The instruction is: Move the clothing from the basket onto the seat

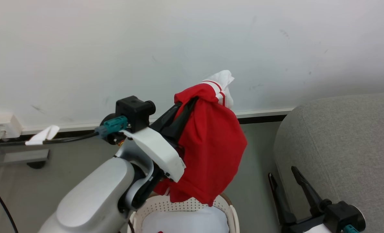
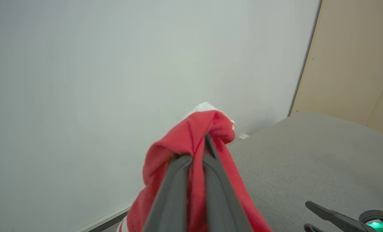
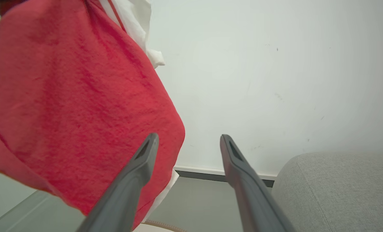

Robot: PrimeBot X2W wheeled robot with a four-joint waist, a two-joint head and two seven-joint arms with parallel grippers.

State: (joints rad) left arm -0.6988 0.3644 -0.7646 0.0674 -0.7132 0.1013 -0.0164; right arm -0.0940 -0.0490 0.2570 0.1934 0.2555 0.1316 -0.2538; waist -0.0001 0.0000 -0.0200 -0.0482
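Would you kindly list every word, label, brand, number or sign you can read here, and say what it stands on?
None: no text can be read in any view.
The clothing has striped trim but no lettering.
The white tag on the cable and the wall box show no marking that I can make out.
The seat and basket are plain.

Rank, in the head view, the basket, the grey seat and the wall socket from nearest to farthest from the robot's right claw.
1. Grey seat, just beside the right claw.
2. Basket, bottom centre, on its left.
3. Wall socket, far left.
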